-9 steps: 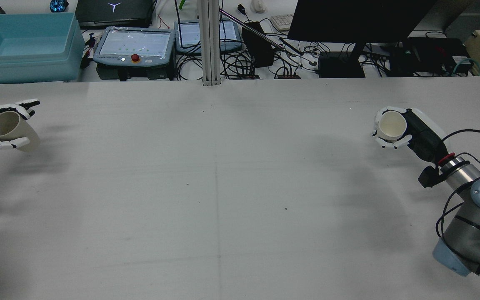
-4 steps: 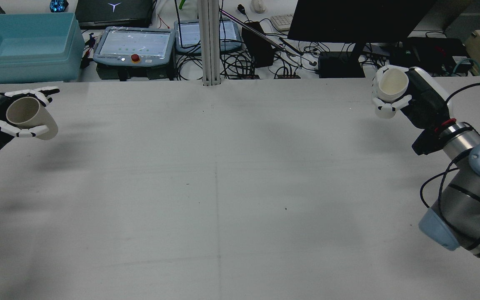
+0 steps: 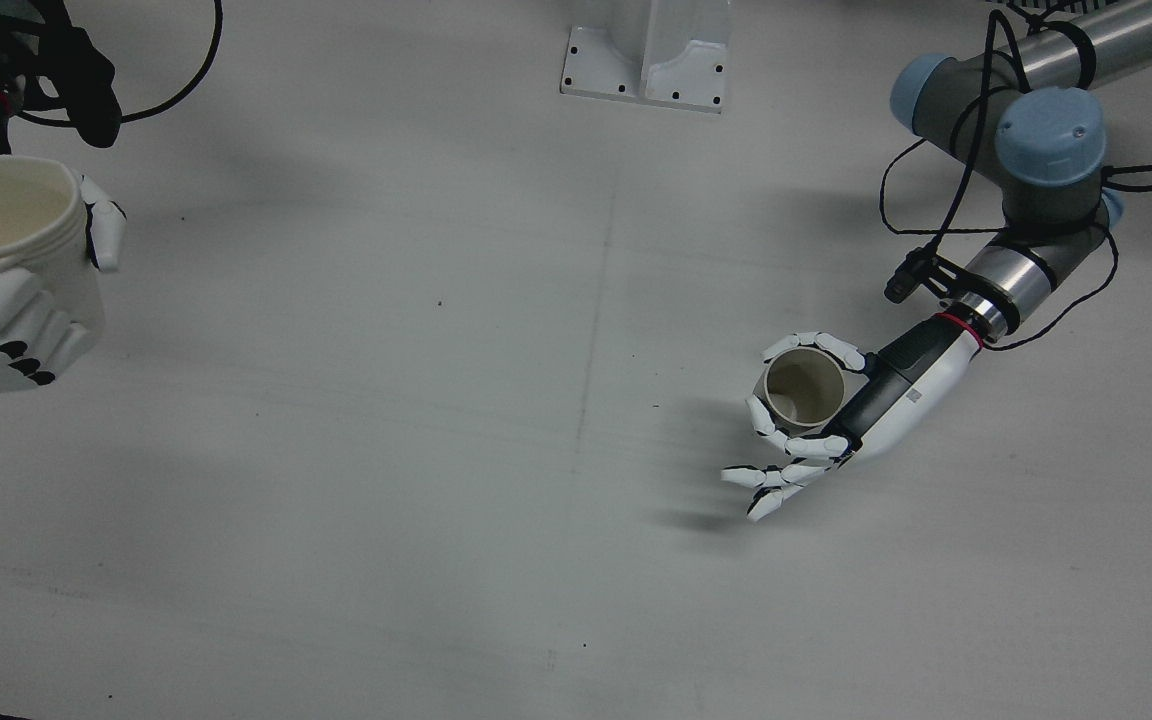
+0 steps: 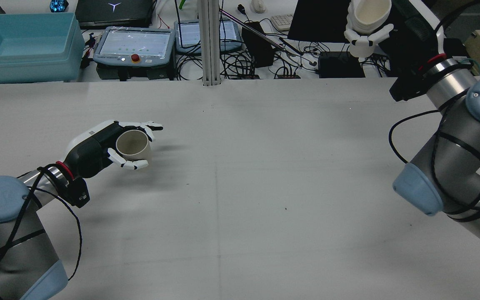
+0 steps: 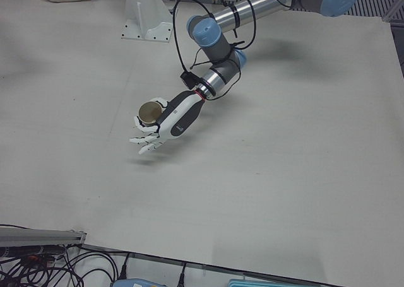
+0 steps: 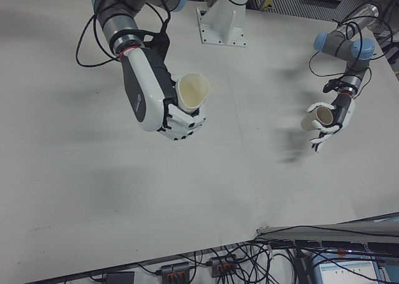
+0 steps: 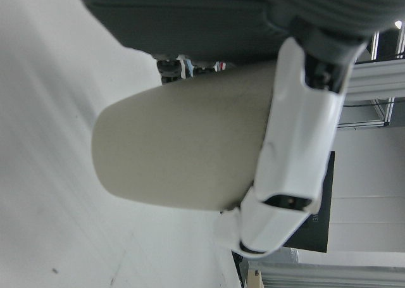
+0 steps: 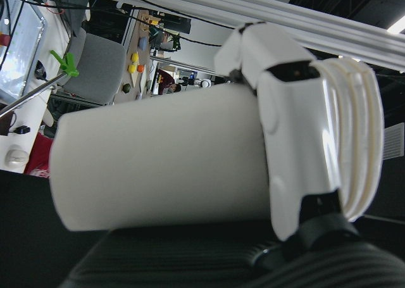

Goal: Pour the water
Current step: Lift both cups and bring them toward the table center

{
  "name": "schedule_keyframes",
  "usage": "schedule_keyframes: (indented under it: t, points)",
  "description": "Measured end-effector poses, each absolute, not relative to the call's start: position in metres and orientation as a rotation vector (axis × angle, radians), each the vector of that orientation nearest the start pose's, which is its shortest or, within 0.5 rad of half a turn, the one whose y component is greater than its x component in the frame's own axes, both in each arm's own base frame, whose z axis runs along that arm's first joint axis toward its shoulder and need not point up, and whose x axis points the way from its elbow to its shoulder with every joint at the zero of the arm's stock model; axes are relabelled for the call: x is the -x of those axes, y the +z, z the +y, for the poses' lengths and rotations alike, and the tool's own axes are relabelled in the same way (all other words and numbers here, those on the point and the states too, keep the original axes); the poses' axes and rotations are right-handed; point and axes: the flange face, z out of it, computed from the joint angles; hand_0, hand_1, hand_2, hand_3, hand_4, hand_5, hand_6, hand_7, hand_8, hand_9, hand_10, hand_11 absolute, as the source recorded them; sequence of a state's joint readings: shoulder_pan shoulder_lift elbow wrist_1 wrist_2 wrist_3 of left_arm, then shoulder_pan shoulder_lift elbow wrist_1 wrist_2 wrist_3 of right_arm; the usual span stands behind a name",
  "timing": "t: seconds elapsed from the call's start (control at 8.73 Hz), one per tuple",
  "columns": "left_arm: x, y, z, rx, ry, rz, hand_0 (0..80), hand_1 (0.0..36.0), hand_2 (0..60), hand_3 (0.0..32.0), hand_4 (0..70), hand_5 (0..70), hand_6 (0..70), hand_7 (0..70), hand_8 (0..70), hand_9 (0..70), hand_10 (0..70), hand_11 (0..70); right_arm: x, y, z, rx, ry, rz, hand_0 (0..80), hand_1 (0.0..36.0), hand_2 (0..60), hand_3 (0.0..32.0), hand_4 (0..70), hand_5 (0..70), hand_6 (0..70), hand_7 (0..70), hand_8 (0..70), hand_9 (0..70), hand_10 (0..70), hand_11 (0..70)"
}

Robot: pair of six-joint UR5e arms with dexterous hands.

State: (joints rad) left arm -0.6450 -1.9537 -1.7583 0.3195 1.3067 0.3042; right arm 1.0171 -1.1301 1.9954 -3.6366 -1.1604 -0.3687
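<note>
Rear view: left robot hand (image 4: 129,141) wraps a beige cup (image 4: 133,143), mouth up, low over the bench (image 4: 240,187); the base does not touch. Right robot hand (image 4: 363,29) grips a white cup (image 4: 372,10) raised high, its rim cut by the frame top. Front view crops that white cup (image 3: 6,235) at the left edge. Water is not discernible in either cup.
</note>
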Motion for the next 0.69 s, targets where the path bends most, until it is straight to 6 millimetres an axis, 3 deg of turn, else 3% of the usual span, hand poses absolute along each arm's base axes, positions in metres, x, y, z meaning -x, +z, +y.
schedule_keyframes:
  t: [0.34, 0.46, 0.69]
  points:
    - [-0.423, 0.377, -0.487, 0.468, -1.462, 2.076, 80.0, 36.0, 60.0, 0.0, 70.0, 70.0, 24.8, 19.8, 9.3, 6.5, 5.3, 11.0, 0.151, 0.155, -0.566, 0.604, -1.657, 2.952, 80.0, 36.0, 60.0, 0.0, 70.0, 70.0, 70.0, 70.0, 48.4, 62.2, 41.2, 60.5]
    - [-0.429, 0.357, -0.489, 0.474, -1.455, 2.084, 80.0, 36.0, 60.0, 0.0, 70.0, 70.0, 24.7, 19.7, 9.2, 6.4, 5.3, 11.0, 0.161, 0.121, -0.560, 0.768, -1.589, 3.003, 80.0, 36.0, 60.0, 0.0, 70.0, 70.0, 70.0, 70.0, 46.8, 60.2, 39.0, 57.5]
    - [-0.438, 0.312, -0.495, 0.489, -1.439, 2.111, 80.0, 36.0, 60.0, 0.0, 70.0, 70.0, 25.0, 19.8, 9.2, 6.3, 5.3, 10.9, 0.201, 0.103, -0.547, 1.026, -1.541, 3.091, 80.0, 36.0, 60.0, 0.0, 70.0, 70.0, 69.7, 70.0, 44.0, 56.3, 35.8, 53.3]
